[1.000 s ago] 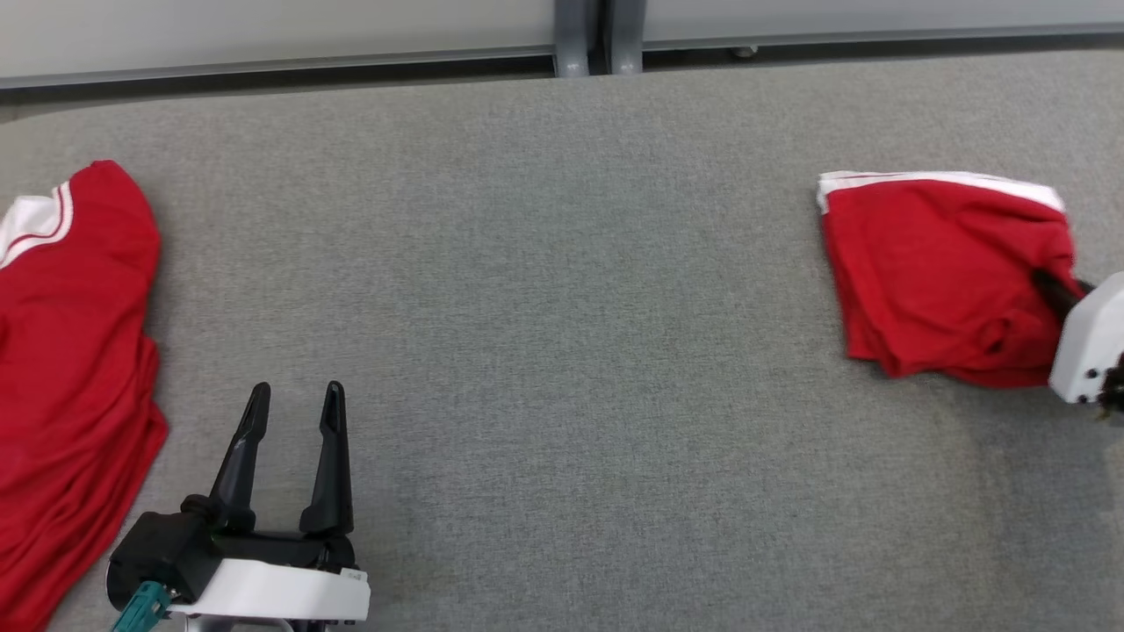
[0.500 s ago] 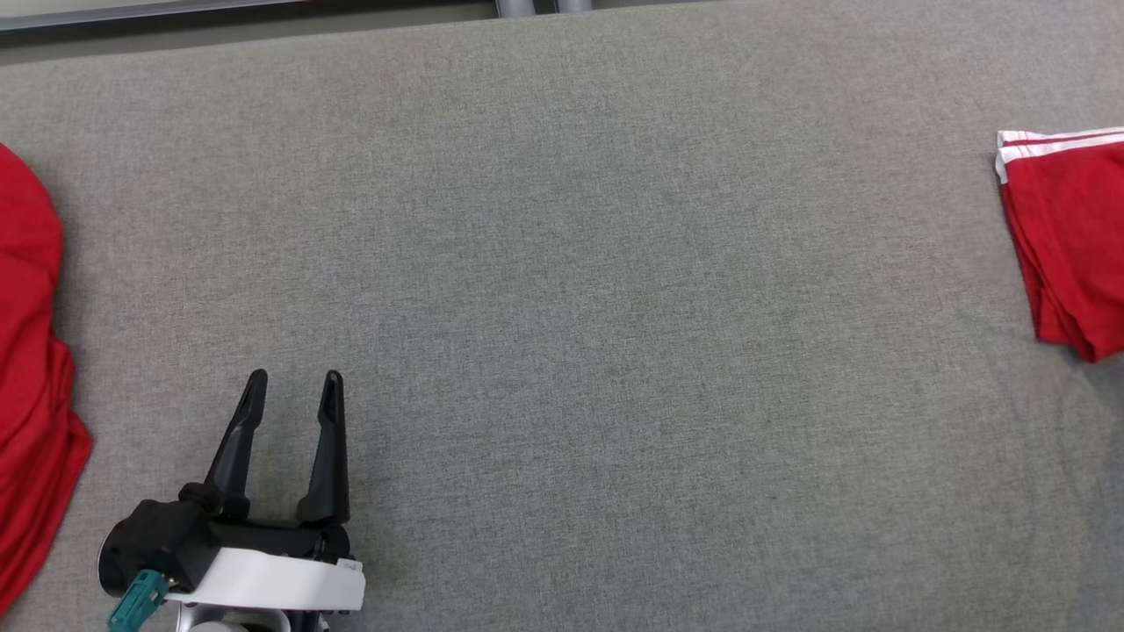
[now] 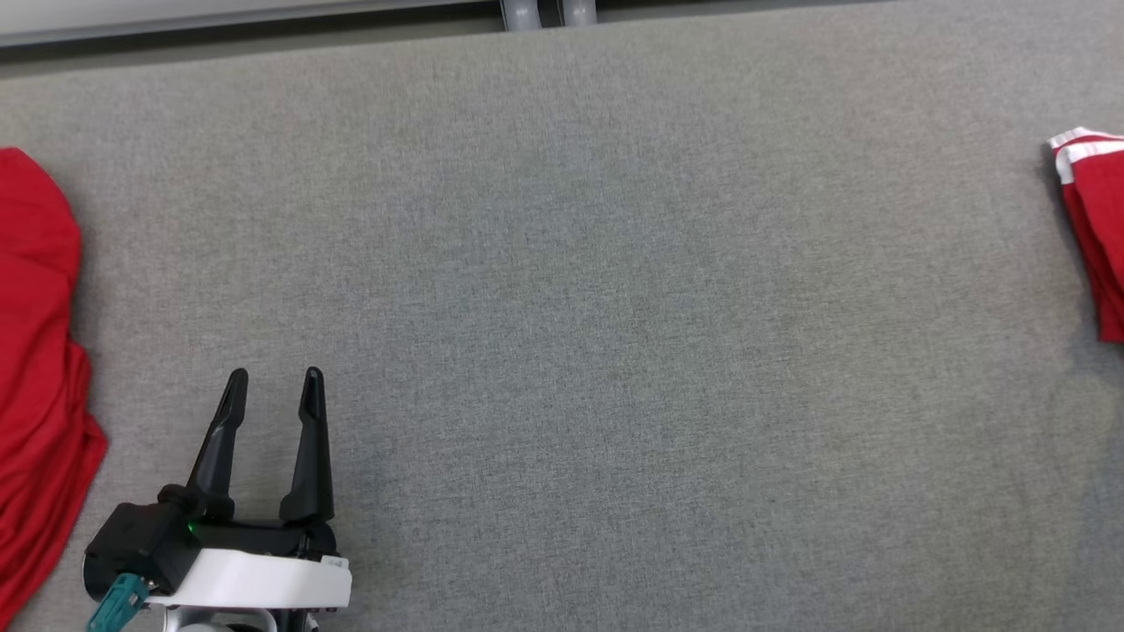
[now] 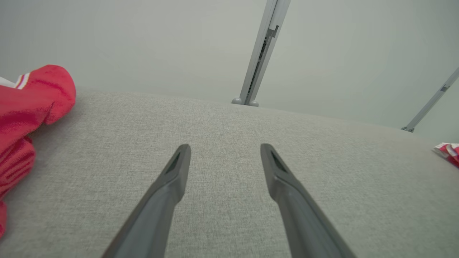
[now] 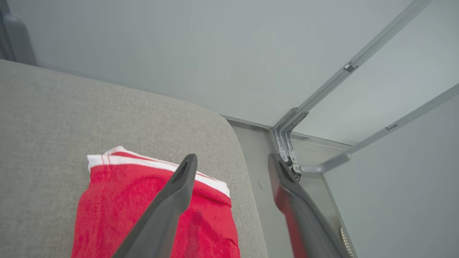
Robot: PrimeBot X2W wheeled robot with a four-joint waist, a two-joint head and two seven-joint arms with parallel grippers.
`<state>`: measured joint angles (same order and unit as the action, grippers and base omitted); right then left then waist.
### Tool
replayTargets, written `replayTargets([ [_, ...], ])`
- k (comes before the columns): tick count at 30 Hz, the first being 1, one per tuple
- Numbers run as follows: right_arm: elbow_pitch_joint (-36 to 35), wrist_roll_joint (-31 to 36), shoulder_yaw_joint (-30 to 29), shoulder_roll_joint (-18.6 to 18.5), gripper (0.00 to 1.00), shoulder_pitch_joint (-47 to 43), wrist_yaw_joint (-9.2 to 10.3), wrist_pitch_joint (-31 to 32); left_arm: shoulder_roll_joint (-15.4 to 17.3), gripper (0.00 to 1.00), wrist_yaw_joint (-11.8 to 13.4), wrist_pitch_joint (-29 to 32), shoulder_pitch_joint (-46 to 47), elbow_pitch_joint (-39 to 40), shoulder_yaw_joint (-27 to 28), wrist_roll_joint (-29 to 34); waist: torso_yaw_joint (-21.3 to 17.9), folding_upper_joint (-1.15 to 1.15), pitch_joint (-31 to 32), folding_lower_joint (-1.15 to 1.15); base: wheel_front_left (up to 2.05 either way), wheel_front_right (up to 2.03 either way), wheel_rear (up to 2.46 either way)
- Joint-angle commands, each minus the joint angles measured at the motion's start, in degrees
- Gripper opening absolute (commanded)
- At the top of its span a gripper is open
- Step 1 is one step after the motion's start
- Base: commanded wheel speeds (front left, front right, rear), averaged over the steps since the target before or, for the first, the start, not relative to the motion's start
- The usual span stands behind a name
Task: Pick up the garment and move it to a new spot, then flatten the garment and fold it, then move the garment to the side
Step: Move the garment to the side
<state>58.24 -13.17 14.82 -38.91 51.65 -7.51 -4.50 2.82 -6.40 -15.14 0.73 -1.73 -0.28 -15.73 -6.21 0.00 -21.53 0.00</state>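
Garment, red with white trim and folded (image 3: 1093,233), lies at the far right edge of the grey fabric surface (image 3: 597,307).
Right end effector (image 5: 232,159) hangs over it, fingers spread wide and gripping nothing; one finger crosses the cloth, the other the floor beyond the surface's edge. Well apart, at the left edge, a second red garment (image 3: 35,351) lies rumpled. Left end effector (image 3: 275,379) rests near that one, fingers wide, nothing between them. Grey frame posts (image 3: 544,10) stand behind the far edge.

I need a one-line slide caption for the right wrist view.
Right pincer, jaws open, above the folded red garment at the grey table's rounded corner.
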Motion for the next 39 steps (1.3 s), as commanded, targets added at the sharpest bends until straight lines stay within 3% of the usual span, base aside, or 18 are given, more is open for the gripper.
replayTargets([
  [1,-0.84,0.01,-1.77,1.23,1.0,-0.69,0.03,-3.1,0.17,1.0,0.37,0.01,-0.23,0.32,0.29,-0.56,-0.03,0.0,1.71,0.0,0.0,0.0,0.0],
  [4,-3.93,0.71,-5.58,3.69,1.0,-3.54,0.03,-8.65,0.17,1.0,0.9,0.01,-1.49,0.11,0.41,-1.5,0.15,0.0,5.02,0.0,0.0,0.0,0.0],
  [7,-8.08,0.61,-7.39,6.53,1.0,-6.91,0.02,-10.03,0.18,1.0,1.41,0.01,-2.38,-0.01,0.68,-2.18,0.36,0.0,7.5,0.0,0.0,0.0,0.0],
  [10,-17.69,1.8,-10.08,9.85,1.0,-14.26,0.03,-10.72,0.16,1.0,1.88,0.02,-4.18,-0.28,1.39,-2.89,0.88,0.0,11.11,0.0,0.0,0.0,0.0],
  [16,-40.75,5.2,-14.93,20.9,1.0,-34.65,0.02,-10.75,0.17,1.0,1.94,0.01,-6.35,-0.83,2.94,-3.08,2.88,0.0,16.1,0.0,0.0,0.0,0.0],
  [20,-49.26,7.78,-16.74,27.55,1.0,-44.74,0.03,-10.76,0.18,1.0,1.33,0.02,-6.62,-1.95,3.21,-2.1,4.15,0.0,17.68,0.0,0.0,0.0,0.0],
  [22,-51.29,8.66,-17.33,30.46,1.0,-48.15,0.02,-10.77,0.18,1.0,0.92,0.02,-6.76,-2.5,3.22,-1.33,4.62,0.0,18.33,0.0,0.0,0.0,0.0],
  [27,-52.12,9.88,-17.85,33.65,1.0,-52.93,0.02,-10.77,0.18,1.0,0.59,0.01,-7.74,-4.06,4.42,-0.29,4.77,0.0,19.77,0.0,0.0,0.0,0.0],
  [39,-49.3,10.28,-17.73,35.7,1.0,-54.41,0.02,-10.78,0.18,1.0,0.05,0.01,-7.74,-5.58,4.55,0.23,5.65,0.0,20.86,0.0,0.0,0.0,0.0],
])
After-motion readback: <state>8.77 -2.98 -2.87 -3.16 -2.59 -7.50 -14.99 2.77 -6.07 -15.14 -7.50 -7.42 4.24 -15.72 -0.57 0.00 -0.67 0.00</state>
